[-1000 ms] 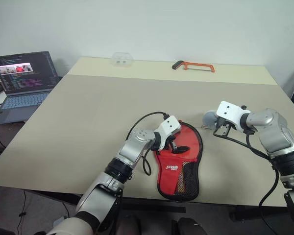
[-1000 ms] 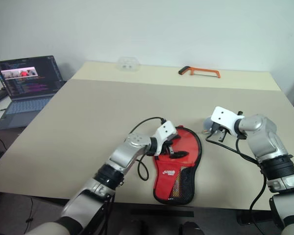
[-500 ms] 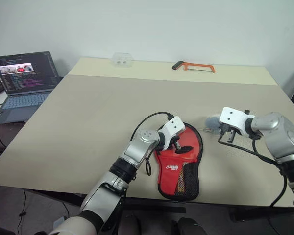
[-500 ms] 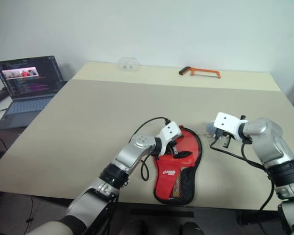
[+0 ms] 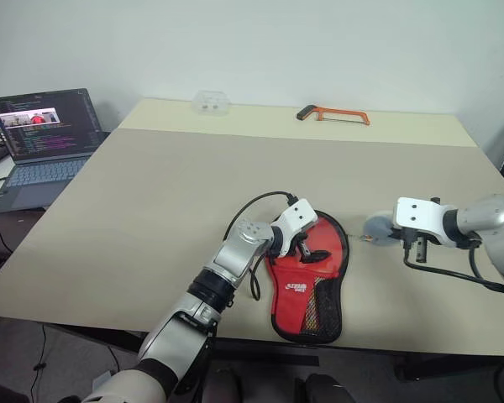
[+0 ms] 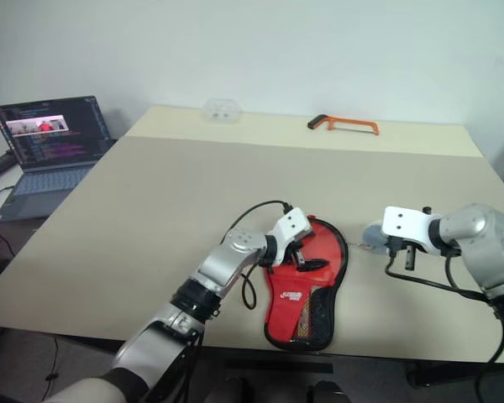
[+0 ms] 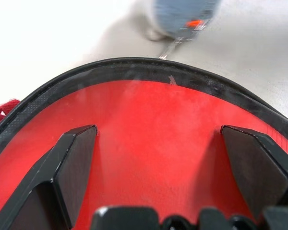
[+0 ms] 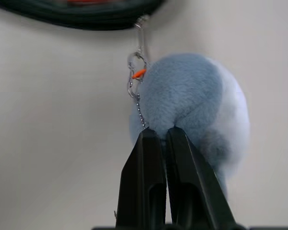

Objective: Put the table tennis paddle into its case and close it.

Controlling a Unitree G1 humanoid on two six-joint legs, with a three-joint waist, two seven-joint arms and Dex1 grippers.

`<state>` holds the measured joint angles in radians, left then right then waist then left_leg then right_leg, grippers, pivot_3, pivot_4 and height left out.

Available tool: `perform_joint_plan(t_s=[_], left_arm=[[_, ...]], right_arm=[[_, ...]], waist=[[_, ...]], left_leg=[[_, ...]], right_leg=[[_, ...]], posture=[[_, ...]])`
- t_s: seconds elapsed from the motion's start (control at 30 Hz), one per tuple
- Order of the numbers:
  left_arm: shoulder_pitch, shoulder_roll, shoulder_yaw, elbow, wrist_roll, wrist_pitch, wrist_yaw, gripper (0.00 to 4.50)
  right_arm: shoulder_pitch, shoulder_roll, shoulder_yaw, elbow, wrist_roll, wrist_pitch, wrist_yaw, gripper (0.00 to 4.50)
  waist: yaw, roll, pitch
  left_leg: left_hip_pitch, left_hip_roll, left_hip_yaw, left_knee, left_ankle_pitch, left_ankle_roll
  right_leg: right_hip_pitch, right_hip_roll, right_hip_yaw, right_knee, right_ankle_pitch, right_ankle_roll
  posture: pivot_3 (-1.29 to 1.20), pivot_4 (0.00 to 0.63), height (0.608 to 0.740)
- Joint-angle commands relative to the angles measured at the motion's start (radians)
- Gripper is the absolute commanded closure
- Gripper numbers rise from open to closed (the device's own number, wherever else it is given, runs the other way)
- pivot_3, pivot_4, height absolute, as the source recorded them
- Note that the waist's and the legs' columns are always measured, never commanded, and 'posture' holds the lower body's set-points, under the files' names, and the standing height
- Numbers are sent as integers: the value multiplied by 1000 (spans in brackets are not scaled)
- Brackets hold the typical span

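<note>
The case [image 5: 309, 277] is pinned flat by the wide-open left tool [image 5: 307, 249], seemingly for zipping, while the pinched-shut right tool [image 5: 412, 243] holds the pouch's charm at three o'clock.

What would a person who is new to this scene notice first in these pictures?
The red case near the table's front edge draws the eye first, with the left gripper resting on its round end, fingers spread wide on the red surface. Beside it, to the right, the right gripper has shut fingers against a fluffy grey-blue charm chained to the case's edge.
</note>
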<state>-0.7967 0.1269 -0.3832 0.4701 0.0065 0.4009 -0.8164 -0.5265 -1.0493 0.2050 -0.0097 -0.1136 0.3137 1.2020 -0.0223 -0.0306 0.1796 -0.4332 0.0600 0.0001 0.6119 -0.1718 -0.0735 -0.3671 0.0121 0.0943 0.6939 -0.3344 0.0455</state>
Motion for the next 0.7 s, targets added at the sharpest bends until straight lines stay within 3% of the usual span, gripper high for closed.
perform_joint_plan(t_s=[0.03, 0.2, 0.7], left_arm=[[13, 12, -12, 90, 43, 8, 23, 0], [2, 9, -22, 123, 52, -15, 17, 0], [-32, -12, -31, 199, 65, -51, 20, 0]], right_arm=[[35, -79, -76, -77, 64, -20, 80, 4480], [84, -125, -141, -197, 216, 50, 175, 4480], [254, -247, -230, -418, 466, 121, 300, 4480]], waist=[[-1, 0, 0], [-2, 1, 0], [17, 2, -1]], left_leg=[[0, 0, 0, 0, 0, 0], [1, 0, -1, 0, 0, 0], [1, 0, -3, 0, 0, 0]], right_leg=[[1, 0, 0, 0, 0, 0], [2, 0, -1, 0, 0, 1], [7, 0, -4, -8, 0, 0]], posture=[[0, 150, 740], [0, 150, 740], [0, 150, 740]])
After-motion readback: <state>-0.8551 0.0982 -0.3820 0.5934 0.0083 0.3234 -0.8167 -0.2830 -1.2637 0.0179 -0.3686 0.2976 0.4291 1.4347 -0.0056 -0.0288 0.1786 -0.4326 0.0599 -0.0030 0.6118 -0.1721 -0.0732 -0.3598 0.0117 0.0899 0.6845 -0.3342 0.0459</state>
